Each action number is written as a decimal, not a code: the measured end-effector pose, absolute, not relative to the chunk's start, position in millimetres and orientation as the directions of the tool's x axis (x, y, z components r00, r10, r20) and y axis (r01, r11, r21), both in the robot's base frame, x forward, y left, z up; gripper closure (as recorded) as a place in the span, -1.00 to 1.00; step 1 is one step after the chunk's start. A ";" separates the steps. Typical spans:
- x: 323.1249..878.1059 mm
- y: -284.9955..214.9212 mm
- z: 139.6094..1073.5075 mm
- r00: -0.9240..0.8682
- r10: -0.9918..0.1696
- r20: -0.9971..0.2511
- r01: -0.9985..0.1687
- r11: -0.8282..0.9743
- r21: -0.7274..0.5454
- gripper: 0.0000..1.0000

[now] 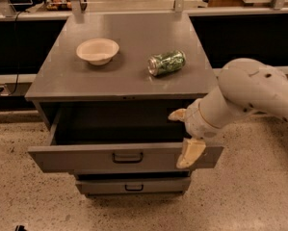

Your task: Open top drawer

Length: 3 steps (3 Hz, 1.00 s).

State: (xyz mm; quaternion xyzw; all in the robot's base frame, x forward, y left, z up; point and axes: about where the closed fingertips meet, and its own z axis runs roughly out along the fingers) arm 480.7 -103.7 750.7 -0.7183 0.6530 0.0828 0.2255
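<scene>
The top drawer (85, 158) is a wide grey metal box with a small black pull handle (127, 157) at centre. It stands pulled out from the grey cabinet, and its dark inside shows. My gripper (184, 134) is at the drawer's right end, on a white arm coming in from the right. One cream finger (177, 114) points left over the drawer's inside. The other finger (190, 154) hangs down in front of the drawer front. The fingers are spread apart and hold nothing.
On the cabinet top (129, 78) stand a cream bowl (98, 50) at the left and a green can (166, 63) lying on its side at the right. A narrower drawer (129, 186) sits slightly out below. Speckled floor surrounds the cabinet; a dark counter runs behind.
</scene>
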 end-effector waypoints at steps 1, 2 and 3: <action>518.7 -94.6 746.1 0.118 -0.915 -0.387 -0.979 -0.043 -0.198 -0.24; 545.8 -88.8 738.8 0.107 -0.920 -0.376 -0.982 -0.038 -0.186 -0.24; 564.0 -86.7 726.4 0.093 -0.929 -0.359 -0.982 -0.027 -0.184 -0.08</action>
